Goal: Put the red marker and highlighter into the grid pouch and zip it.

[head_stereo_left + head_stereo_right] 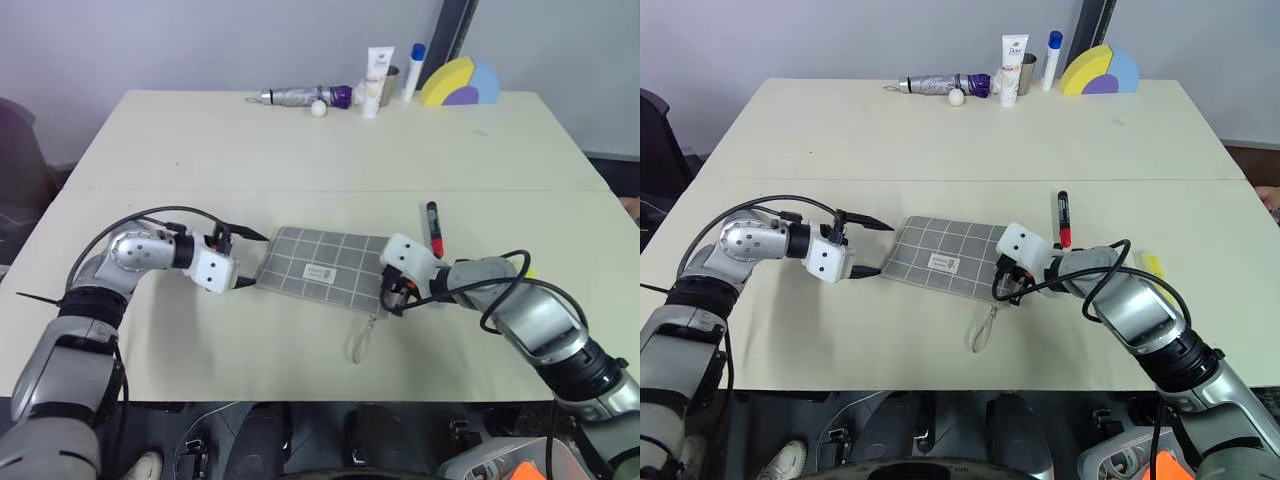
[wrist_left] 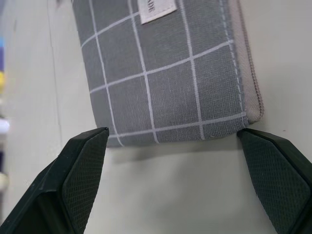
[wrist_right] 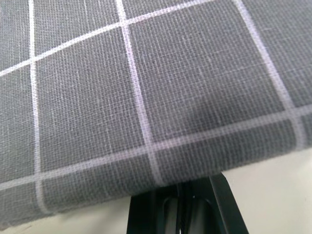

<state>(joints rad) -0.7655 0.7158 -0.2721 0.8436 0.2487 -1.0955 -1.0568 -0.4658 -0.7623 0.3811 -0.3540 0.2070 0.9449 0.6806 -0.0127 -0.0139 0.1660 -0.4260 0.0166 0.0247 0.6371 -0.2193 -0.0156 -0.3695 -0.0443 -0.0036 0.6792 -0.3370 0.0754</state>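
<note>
The grid pouch point(image 1: 325, 262) lies flat near the table's front, white label up, its grey cord pull point(image 1: 360, 340) trailing toward the front edge. My left gripper point(image 1: 250, 260) is open at the pouch's left end, with one fingertip point(image 2: 92, 141) at each corner. My right gripper point(image 1: 390, 296) is shut at the pouch's right near corner, where the cord begins. Its tips are tucked under the fabric edge point(image 3: 161, 180). The red marker point(image 1: 434, 228) lies just right of the pouch. The yellow highlighter point(image 1: 1151, 264) lies further right, partly behind my right arm.
Along the table's back edge are a folded umbrella point(image 1: 300, 96), a small white ball point(image 1: 319, 109), a white tube point(image 1: 377, 80), a metal cup point(image 1: 391, 85), a white pen with blue cap point(image 1: 414, 70) and a yellow, blue and purple shape point(image 1: 460, 83).
</note>
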